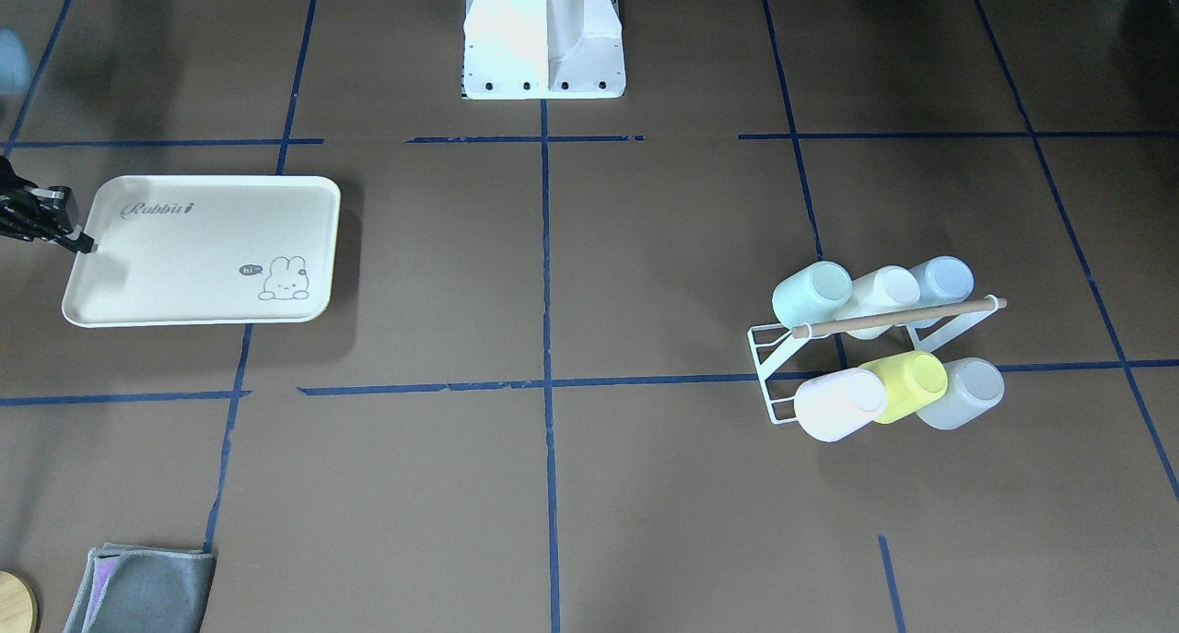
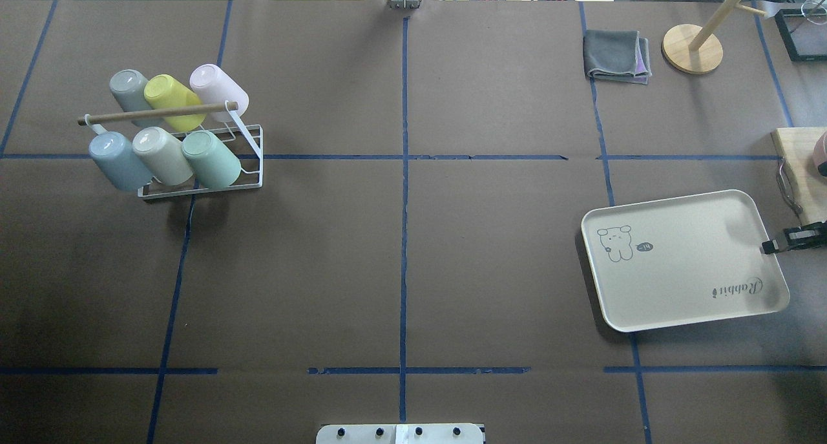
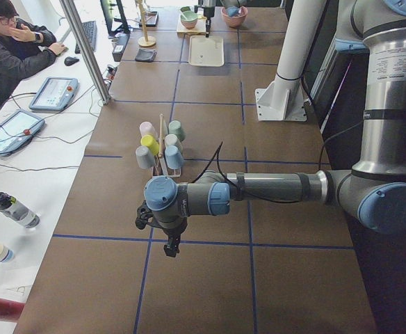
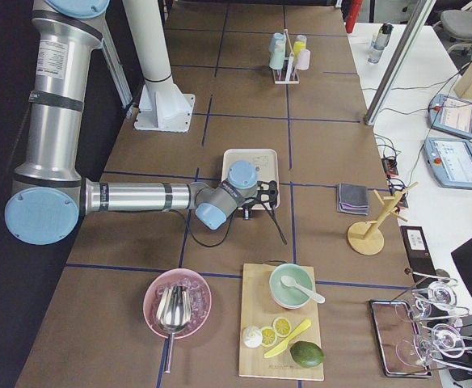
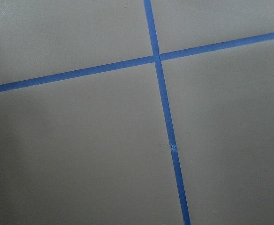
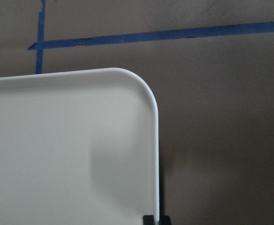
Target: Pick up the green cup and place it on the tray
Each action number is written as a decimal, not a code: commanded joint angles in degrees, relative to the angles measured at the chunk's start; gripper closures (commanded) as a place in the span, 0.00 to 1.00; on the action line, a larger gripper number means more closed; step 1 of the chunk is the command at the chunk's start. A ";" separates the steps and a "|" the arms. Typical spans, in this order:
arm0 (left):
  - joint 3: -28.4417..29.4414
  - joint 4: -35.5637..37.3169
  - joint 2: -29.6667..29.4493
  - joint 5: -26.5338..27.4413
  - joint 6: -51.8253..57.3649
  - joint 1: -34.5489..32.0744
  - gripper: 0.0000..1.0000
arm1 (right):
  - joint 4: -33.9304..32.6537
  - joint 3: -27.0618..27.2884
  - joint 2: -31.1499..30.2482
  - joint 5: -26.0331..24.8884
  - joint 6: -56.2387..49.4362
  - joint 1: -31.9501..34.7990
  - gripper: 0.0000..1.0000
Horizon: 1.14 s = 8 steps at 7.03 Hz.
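Note:
The green cup (image 2: 210, 158) lies tilted on a white wire rack (image 2: 249, 140) at the table's left in the overhead view, at the rack's right end in its nearer row; it also shows as the pale mint cup (image 1: 811, 292). The tray (image 2: 685, 260) is held up off the table on the right with nothing on it. My right gripper (image 2: 767, 246) is at the tray's right rim, its fingertips (image 6: 148, 219) pinched on either side of that rim. My left gripper (image 3: 168, 247) hangs over bare table well short of the rack; I cannot tell whether it is open or shut.
Several other cups share the rack, among them a yellow cup (image 2: 169, 95) and a pale blue cup (image 2: 116, 159). A grey cloth (image 2: 616, 56), a wooden stand (image 2: 692, 48) and a cutting board (image 2: 801, 166) are near the tray. A person (image 3: 15, 49) sits at the side desk.

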 commanded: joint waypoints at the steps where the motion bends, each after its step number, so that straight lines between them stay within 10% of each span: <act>1: -0.09 0.00 0.00 0.00 0.00 0.00 0.00 | -0.70 -0.39 9.06 -1.59 10.84 -6.06 1.00; 4: -0.09 -0.09 0.00 -0.09 0.00 0.00 0.00 | -17.02 -0.04 24.44 -7.02 13.94 -12.47 1.00; 8: -0.17 -0.09 -0.09 -0.09 0.00 0.00 0.00 | -17.67 -3.20 31.94 -15.90 18.97 -23.04 1.00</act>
